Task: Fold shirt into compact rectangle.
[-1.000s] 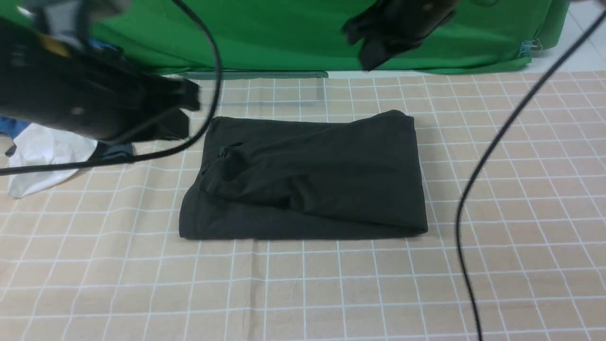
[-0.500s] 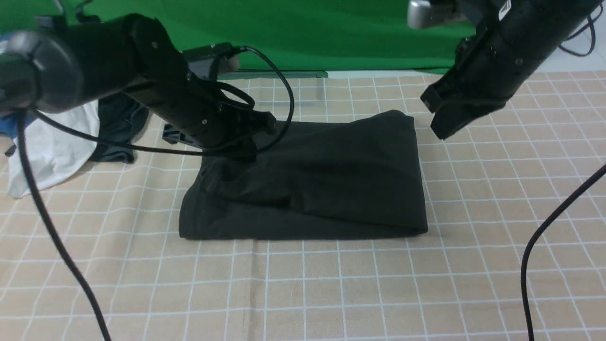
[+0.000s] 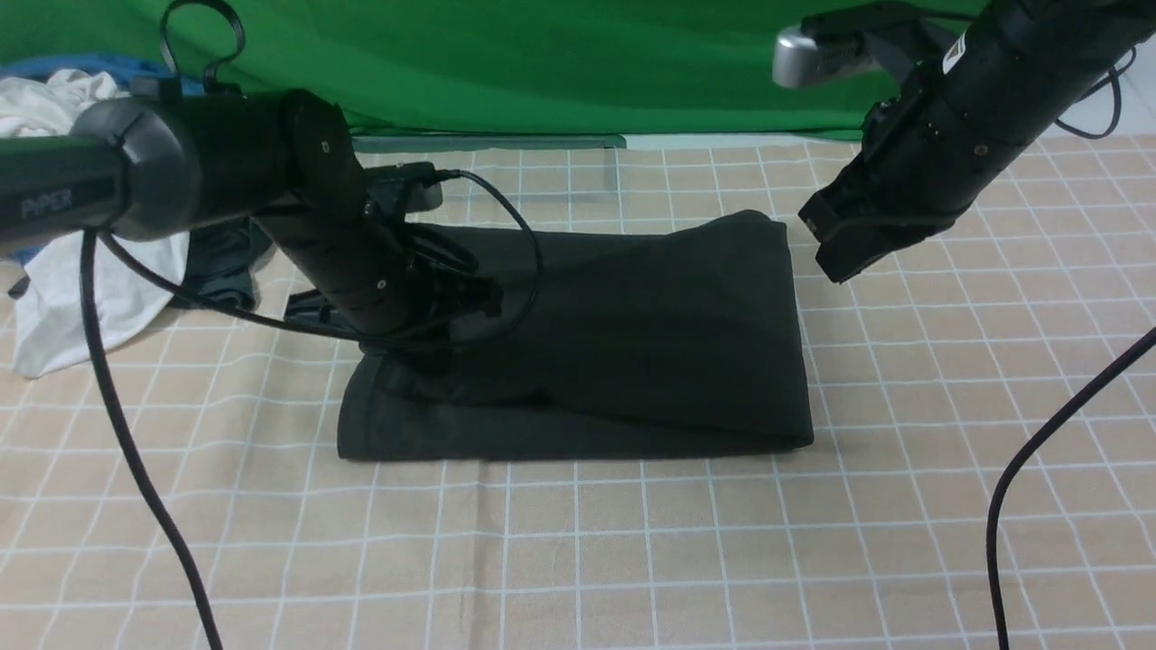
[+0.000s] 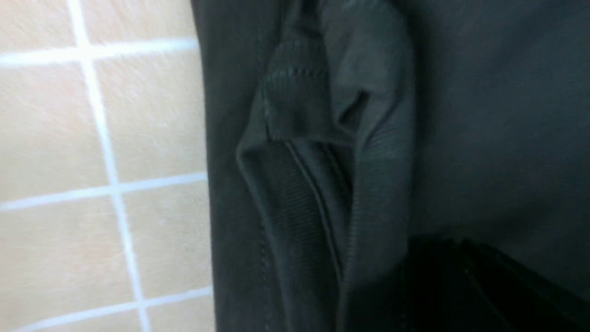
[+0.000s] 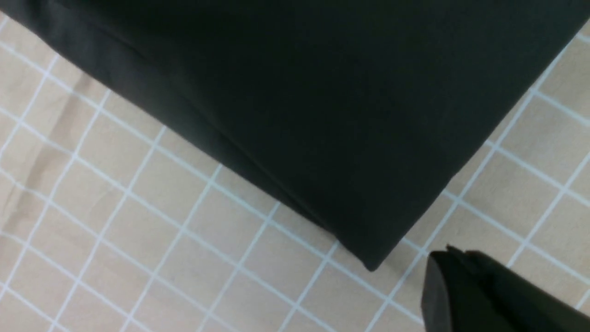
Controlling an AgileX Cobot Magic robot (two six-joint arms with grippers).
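Since the frame half a second earlier, the left arm (image 3: 226, 171) has swung lower onto the left end of the shirt (image 3: 650, 334), while the right arm (image 3: 984, 99) has hardly shifted.

Checked beige cloth (image 3: 578, 560): covers the whole table under the shirt. Green backdrop (image 3: 542, 63): hangs behind the shirt's far edge.

Shirt: black, folded into a rough rectangle and lying flat at the middle of the cloth, its upper layer creased diagonally toward the left end.

Left arm: reaches in from the shirt's left, wrist tilted down over the left edge. Right arm: slants down from beyond the shirt's far right corner.

Heap of clothes: a white garment (image 3: 63, 271) and a dark grey garment (image 3: 221, 262) lie well to the left of the shirt, apart from it.

Left gripper (image 3: 420, 352): jaws closed, tip down at the shirt's left end; contact with the fabric cannot be told. Right gripper (image 3: 844, 248): jaws clenched and holding nothing, hovering just off the shirt's right far corner.

Ribbed neckband (image 4: 322, 184): bunched in a fold along the shirt's left edge, seen close in the left wrist view.
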